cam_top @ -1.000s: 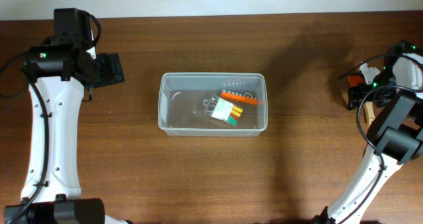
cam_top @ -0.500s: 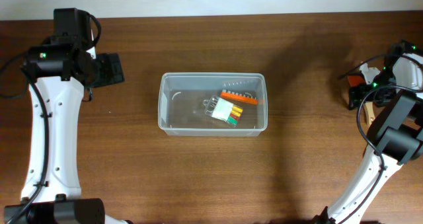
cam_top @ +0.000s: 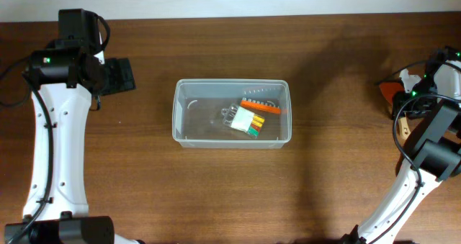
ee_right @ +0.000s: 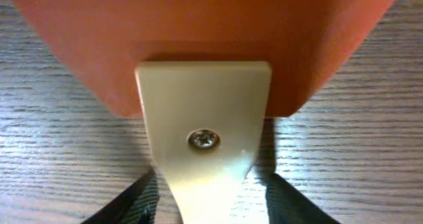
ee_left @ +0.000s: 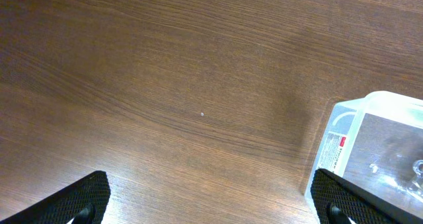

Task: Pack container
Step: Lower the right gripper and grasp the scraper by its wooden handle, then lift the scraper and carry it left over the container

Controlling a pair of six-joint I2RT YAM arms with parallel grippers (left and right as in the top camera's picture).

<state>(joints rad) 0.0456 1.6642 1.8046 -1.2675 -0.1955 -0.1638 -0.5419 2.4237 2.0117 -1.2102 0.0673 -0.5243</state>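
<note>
Well to the right of the spread-open left tool (ee_left: 211, 199) sits the container (cam_top: 230, 81), untouched.

A: Where does the container (cam_top: 232, 113) sit?
B: Mid-desk (cam_top: 216, 193). A small case (cam_top: 247, 122) lies inside toward its right end, with a toothed strip (cam_top: 261, 107) behind it.
A: And the end effectors?
B: The left end effector (cam_top: 128, 76) is left of the container and apart from it. The right end effector (ee_right: 210, 192) is far right, with a flat tool's (ee_right: 198, 39) handle between its fingers.
</note>
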